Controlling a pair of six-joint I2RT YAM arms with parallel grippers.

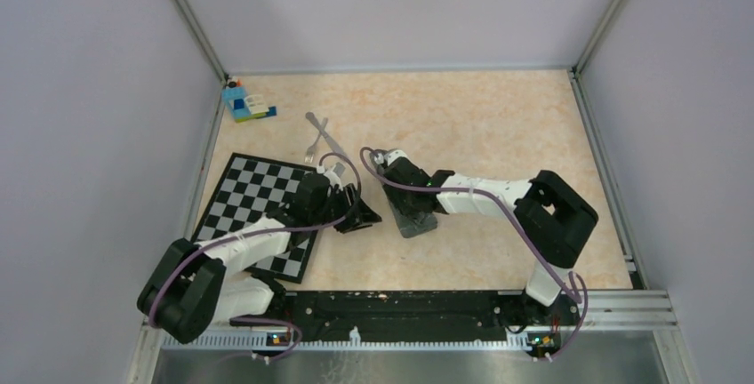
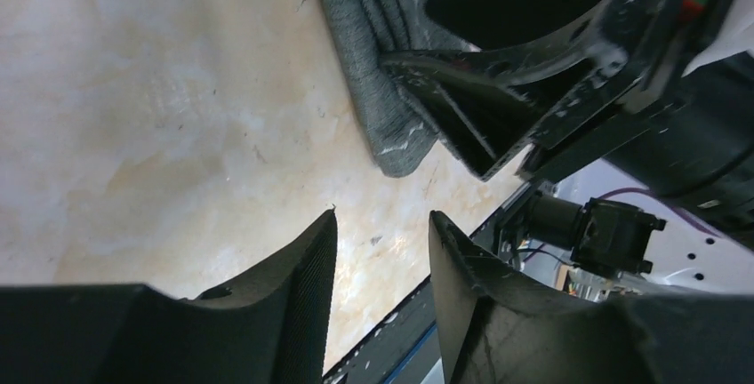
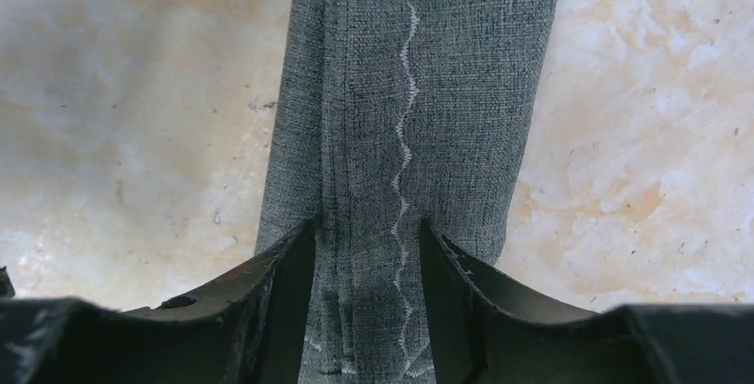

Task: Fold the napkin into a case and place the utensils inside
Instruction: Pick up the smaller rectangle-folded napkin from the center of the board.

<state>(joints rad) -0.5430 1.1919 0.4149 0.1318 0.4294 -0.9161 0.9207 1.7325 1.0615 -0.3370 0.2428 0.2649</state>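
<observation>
Two claws, both mine. My left claw (image 2: 382, 224) has its fingers apart with nothing between them. It hangs over the bare peach marbled table (image 1: 480, 117) just at 9 o'clock of the one dark grey cloth strip (image 1: 418, 222), near that strip's 6 o'clock end and not touching it. My right claw (image 3: 367, 233) also has its fingers apart. Both tips are over the cloth, with the flat cloth running on between them and not pinched; I can't tell how hard they press. The strip is the napkin folded lengthwise into a narrow case, with several layers showing along one long edge in the left wrist view. One wavy line of pale stitching (image 3: 405, 135) runs down its length. It lies about mid-table, a little toward 6 o'clock, running roughly 12 to 6, with its far part hidden under my right arm. There are two utensils, one silver metal fork (image 1: 314, 146) and one silver metal table knife (image 1: 313, 122). They lie crossed over each other on the bare table at 11 o'clock of the strip, apart from the cloth and outside it. One black-and-white checkered mat (image 1: 244, 193) lies at 8 o'clock of table centre, with my left arm lying across it. One blue toy-brick block (image 1: 242, 102) with white and green pieces sits in the far left corner, at 10 o'clock.
</observation>
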